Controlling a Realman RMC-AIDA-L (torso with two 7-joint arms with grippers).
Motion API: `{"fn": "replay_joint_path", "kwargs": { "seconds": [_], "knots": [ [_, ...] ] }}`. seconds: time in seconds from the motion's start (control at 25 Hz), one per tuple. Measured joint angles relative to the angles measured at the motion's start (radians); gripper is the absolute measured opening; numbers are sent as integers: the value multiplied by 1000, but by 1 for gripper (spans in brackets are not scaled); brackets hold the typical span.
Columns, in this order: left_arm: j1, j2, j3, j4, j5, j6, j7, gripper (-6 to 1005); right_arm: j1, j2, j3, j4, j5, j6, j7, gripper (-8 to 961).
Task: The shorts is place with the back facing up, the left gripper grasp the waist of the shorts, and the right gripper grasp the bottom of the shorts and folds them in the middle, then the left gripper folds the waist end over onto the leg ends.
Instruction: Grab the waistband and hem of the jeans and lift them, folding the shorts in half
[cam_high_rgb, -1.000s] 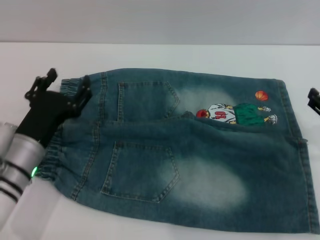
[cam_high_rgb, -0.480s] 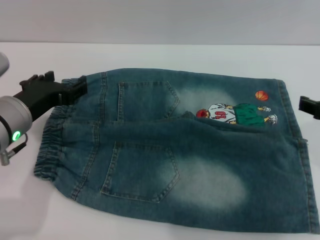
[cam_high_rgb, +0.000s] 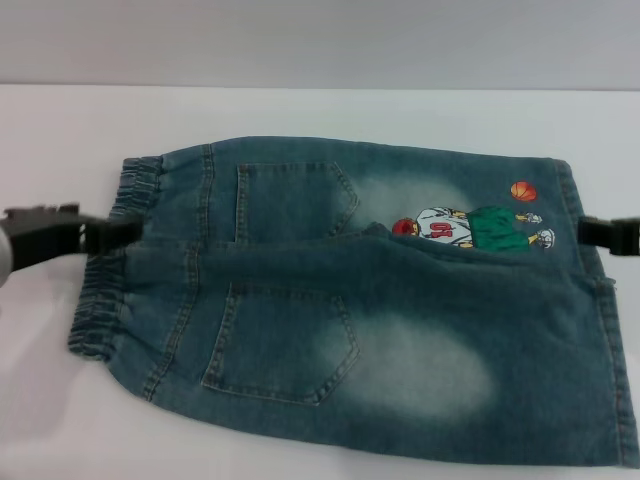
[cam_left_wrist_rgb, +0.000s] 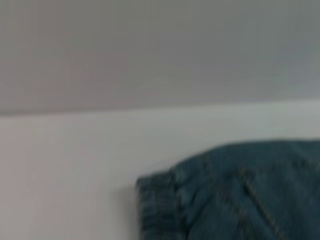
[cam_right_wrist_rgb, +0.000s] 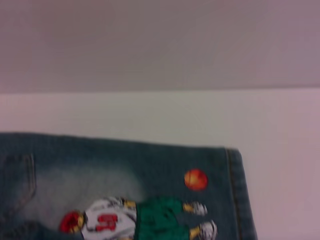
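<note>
Blue faded-denim shorts (cam_high_rgb: 370, 300) lie spread flat on a white bench (cam_high_rgb: 320, 110), back side up, with two patch pockets showing. The waist of the shorts (cam_high_rgb: 110, 270), a puckered elastic band, is on the robot's left; the bottom of the shorts (cam_high_rgb: 600, 330), the straight leg hems, is on the right. A cartoon basketball-player print (cam_high_rgb: 470, 228) sits on the far leg, near its hem.

The left gripper (cam_high_rgb: 100, 232) reaches in low from the left edge of the head view, its black tip at the waistband, about halfway along it. It has not clenched on the cloth, but whether it is open cannot be told. The right gripper (cam_high_rgb: 605, 232) shows only as a black tip at the right edge, just beside the far leg's hem; its state cannot be told either.

The left wrist view shows a corner of the waistband lying flat on the bench. The right wrist view shows the print and the far hem, also flat (no fold or lift is visible in any view).

Judged from this, the task is at its very start: both arms are at their ends of the garment, but neither the lengthwise fold down the middle nor the second fold, waist end onto the leg ends, has been made.
</note>
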Motion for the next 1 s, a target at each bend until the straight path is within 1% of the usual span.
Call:
{"fn": "replay_joint_path", "kwargs": {
  "seconds": [0.08, 0.2, 0.24, 0.28, 0.4, 0.44, 0.52, 0.76, 0.8, 1.0],
  "knots": [
    [-4, -1, -35, -15, 17, -92, 0, 787, -4, 3, -1, 0, -2, -24, 4, 743],
    [-12, -3, -53, -37, 50, -178, -7, 787, -6, 4, 2, 3, -3, -55, 13, 743],
    [-12, -3, -53, -37, 50, -178, -7, 787, -5, 4, 4, 2, -3, -63, 14, 743],
    [-27, -3, -62, -51, 71, -251, -28, 787, -4, 5, 5, 0, -4, -69, 15, 743],
    [-52, -3, -75, -61, 87, -336, -66, 787, 1, 5, 10, -3, -6, -76, 17, 743],
    [-52, -3, -75, -61, 87, -336, -66, 787, 2, 5, 14, -3, -7, -76, 17, 743],
    [-68, -4, -78, -66, 109, -394, -102, 787, 2, 5, 18, -3, -16, -72, 17, 743],
    [-70, -5, -72, -62, 121, -425, -127, 787, 8, 4, 12, -11, -31, -70, 17, 743],
    [-72, -5, -40, -55, 167, -442, -162, 787, 8, 3, 11, -11, -32, -70, 17, 743],
    [-80, -5, -12, -26, 197, -452, -181, 787, 1, 3, 6, -11, -34, -70, 12, 744]
  ]
}}
